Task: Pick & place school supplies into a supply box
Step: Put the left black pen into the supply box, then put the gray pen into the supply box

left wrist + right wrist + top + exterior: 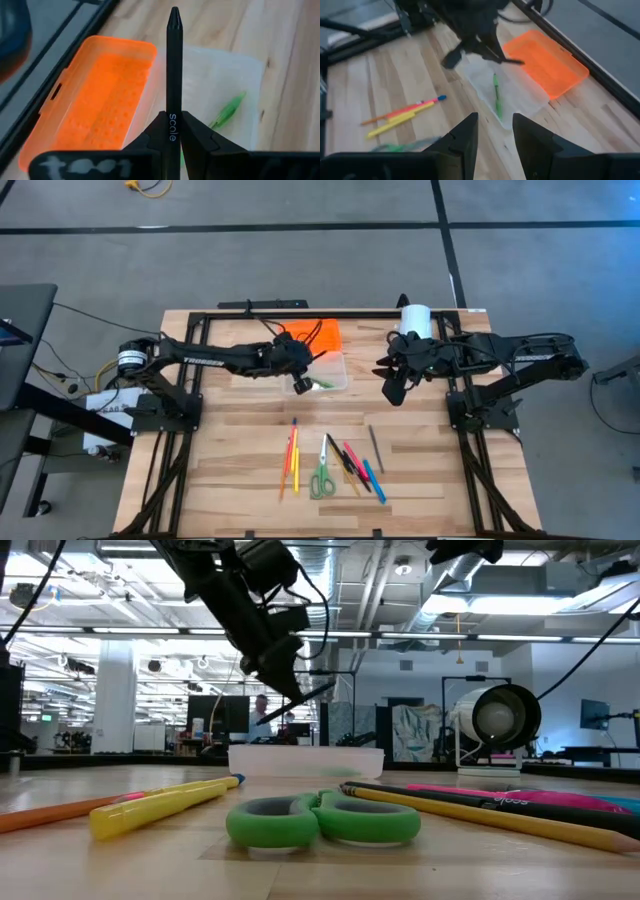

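Observation:
The supply box has a clear tray (325,372) and an open orange lid (316,336), lying at the table's far middle. One green pen (228,109) lies in the tray. My left gripper (172,136) hovers over the tray's near edge, shut on a black pencil (174,65). My right gripper (495,132) hangs open and empty to the right of the box. On the near table lie orange and yellow pens (292,456), green-handled scissors (321,477), black, red and blue pens (356,466) and a grey pencil (375,448). My left gripper pinches the black pencil between its two fingers at the printed stretch of the shaft (173,120). The pencil lies across the fingers and its pointed end (174,14) sticks out ahead of them. The fingers slant down from the table's left. The pencil is lifted clear above the tray (305,758).
A white cylinder (415,319) stands at the far right, beside my right arm. A black frame rail (330,312) runs along the table's far edge behind the lid. Bare wood lies between the box and the row of pens.

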Controlling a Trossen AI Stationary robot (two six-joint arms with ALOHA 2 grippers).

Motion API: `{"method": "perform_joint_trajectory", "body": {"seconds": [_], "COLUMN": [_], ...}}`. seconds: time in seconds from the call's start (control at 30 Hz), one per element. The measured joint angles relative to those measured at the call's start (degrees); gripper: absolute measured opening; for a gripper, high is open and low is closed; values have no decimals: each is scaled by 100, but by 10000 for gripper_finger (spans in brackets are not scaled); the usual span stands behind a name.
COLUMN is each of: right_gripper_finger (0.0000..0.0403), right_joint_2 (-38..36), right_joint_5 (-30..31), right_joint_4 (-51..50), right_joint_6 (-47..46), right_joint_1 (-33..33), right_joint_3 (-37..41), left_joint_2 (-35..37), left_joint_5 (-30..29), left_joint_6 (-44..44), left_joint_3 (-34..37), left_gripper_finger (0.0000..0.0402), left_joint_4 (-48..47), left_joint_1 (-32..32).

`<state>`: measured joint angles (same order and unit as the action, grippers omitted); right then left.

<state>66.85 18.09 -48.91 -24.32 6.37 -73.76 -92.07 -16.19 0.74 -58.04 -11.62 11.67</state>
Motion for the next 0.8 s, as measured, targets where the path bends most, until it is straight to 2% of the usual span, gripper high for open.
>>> {"method": "perform_joint_trajectory", "body": {"seconds": [0.2,0.37,0.47,0.8], "right_gripper_finger": [115,115,115,115], "right_joint_2": [0,0,0,286], "right_joint_5": [2,2,16,4], "right_joint_4": [249,312,313,139], "right_joint_6": [-144,-177,-154,-124], "right_joint_1": [10,13,13,83], "right_joint_3": [0,0,0,0], "left_joint_2": [6,-9,-81,-262], "left_joint_5": [305,939,1029,933], "left_joint_6": [-620,-702,-642,-290], "left_joint_3": [6,6,6,7], "left_gripper_finger": [27,28,34,128], "left_joint_4": [-8,-108,-141,-47], "left_joint_1": [138,289,297,266]}}
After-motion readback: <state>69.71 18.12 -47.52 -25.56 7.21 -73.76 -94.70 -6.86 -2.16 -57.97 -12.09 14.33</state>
